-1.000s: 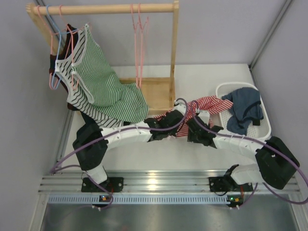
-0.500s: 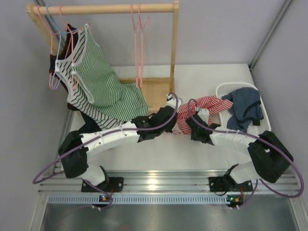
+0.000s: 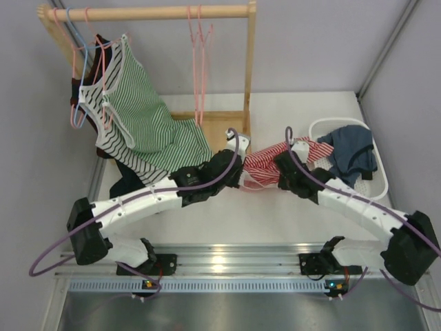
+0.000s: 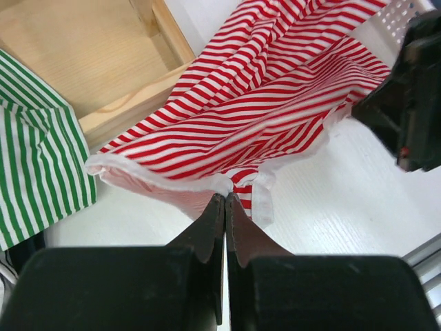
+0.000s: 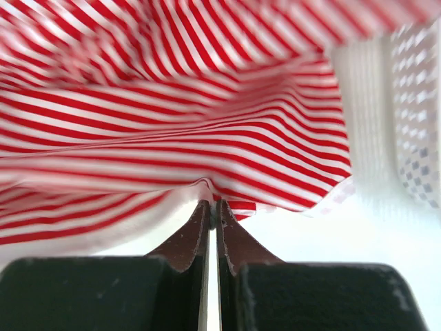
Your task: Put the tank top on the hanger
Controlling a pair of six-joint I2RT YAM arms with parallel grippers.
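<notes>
The red-and-white striped tank top [image 3: 265, 161] hangs stretched between my two grippers above the table, right of the wooden rack base. My left gripper [image 3: 240, 160] is shut on its white-trimmed edge, seen in the left wrist view [image 4: 225, 196] with the tank top [image 4: 262, 103] spread beyond. My right gripper [image 3: 284, 163] is shut on the other edge, seen in the right wrist view [image 5: 211, 205] under the cloth [image 5: 172, 103]. Two pink hangers [image 3: 199, 65] hang empty on the wooden rail.
A wooden rack [image 3: 249, 76] stands at the back with a green-and-white striped top [image 3: 145, 117] and more pink and blue hangers [image 3: 79, 62] at its left. A white basket [image 3: 377, 181] at the right holds a dark blue garment [image 3: 351, 157].
Both grippers have moved away from the arm bases and upward with the tank top, lifting it and spreading it between them. Both arms have stretched out.
</notes>
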